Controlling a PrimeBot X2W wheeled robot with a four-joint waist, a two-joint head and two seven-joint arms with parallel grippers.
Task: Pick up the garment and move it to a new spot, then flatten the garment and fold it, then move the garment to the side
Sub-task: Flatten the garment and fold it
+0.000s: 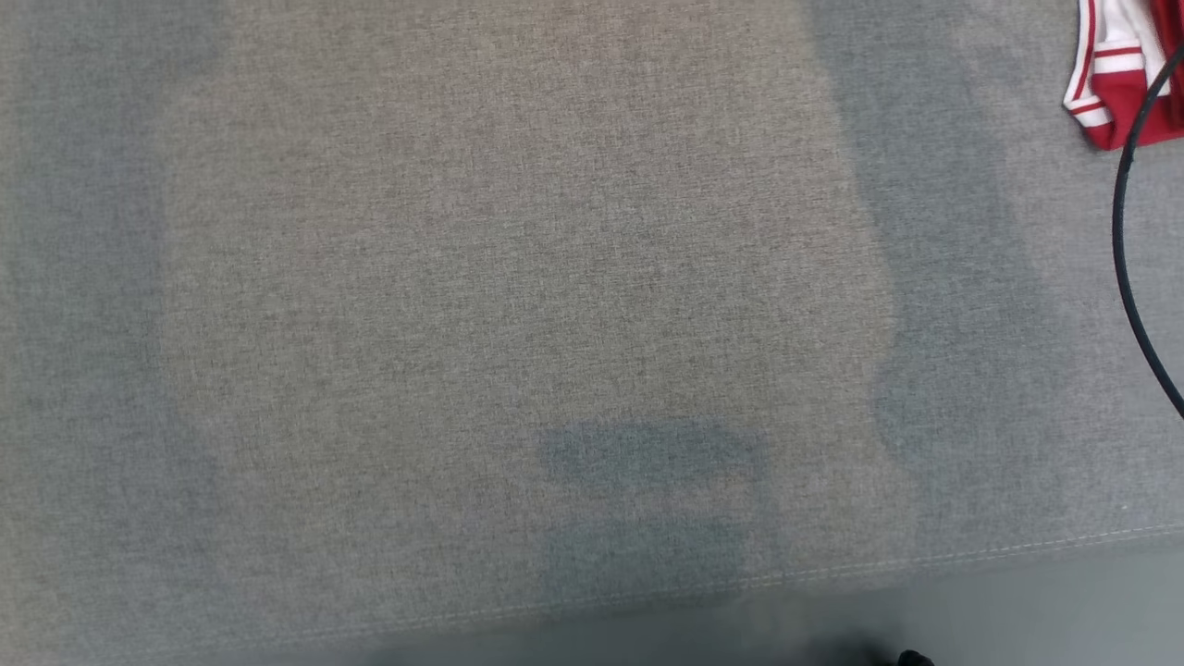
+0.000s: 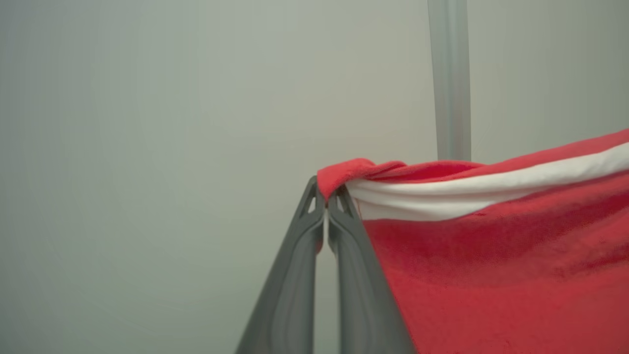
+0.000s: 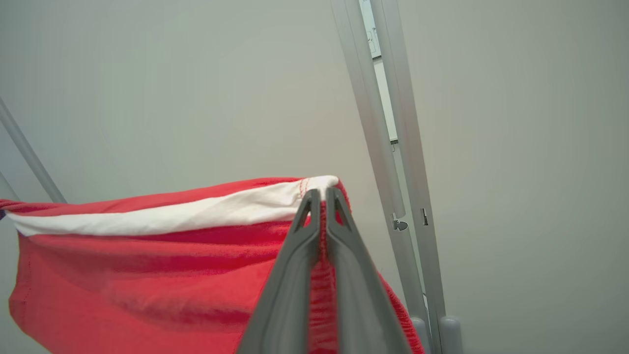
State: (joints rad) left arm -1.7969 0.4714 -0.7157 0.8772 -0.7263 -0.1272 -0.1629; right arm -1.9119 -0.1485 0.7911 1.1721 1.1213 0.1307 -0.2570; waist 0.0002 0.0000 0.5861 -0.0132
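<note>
The garment (image 2: 491, 255) is red cloth with a white band along its top edge. In the left wrist view my left gripper (image 2: 325, 199) is shut on one red corner, and the cloth stretches away to the right. In the right wrist view my right gripper (image 3: 323, 196) is shut on the other end of the garment (image 3: 147, 275), which hangs to the left. Both views have a pale wall behind, so the cloth is held up in the air. In the head view a red and white part of the garment (image 1: 1124, 102) shows at the top right corner.
A wide grey fabric surface (image 1: 518, 277) lies below, with its stitched front edge (image 1: 925, 560) near the bottom. A black cable (image 1: 1124, 231) curves down the right side. A pale metal pole (image 2: 449, 78) and metal rails (image 3: 388, 123) stand behind the garment.
</note>
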